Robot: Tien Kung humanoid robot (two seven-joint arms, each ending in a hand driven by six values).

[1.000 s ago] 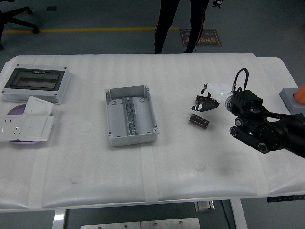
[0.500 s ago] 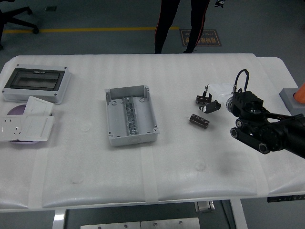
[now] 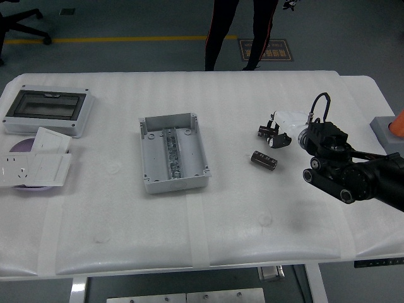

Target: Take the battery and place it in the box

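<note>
A small dark cylindrical battery [image 3: 264,159] lies on its side on the white table [image 3: 202,240], right of centre. The open grey box [image 3: 172,151] sits mid-table with a metal rail along its floor and nothing else inside. My right hand [image 3: 273,136] hovers just above and slightly behind the battery, its fingers [image 3: 263,131] closing around a second dark battery. The black right arm [image 3: 344,167] comes in from the right edge. No left arm shows.
A grey box lid with a dark window [image 3: 47,110] lies at the far left. White socket plates [image 3: 35,163] lie in front of it over a purple disc. A person's legs [image 3: 237,31] stand beyond the far edge. An orange-topped grey block [image 3: 390,129] stands off the right edge.
The right hand has moved a little, its fingers closing. The battery and box have not moved.
</note>
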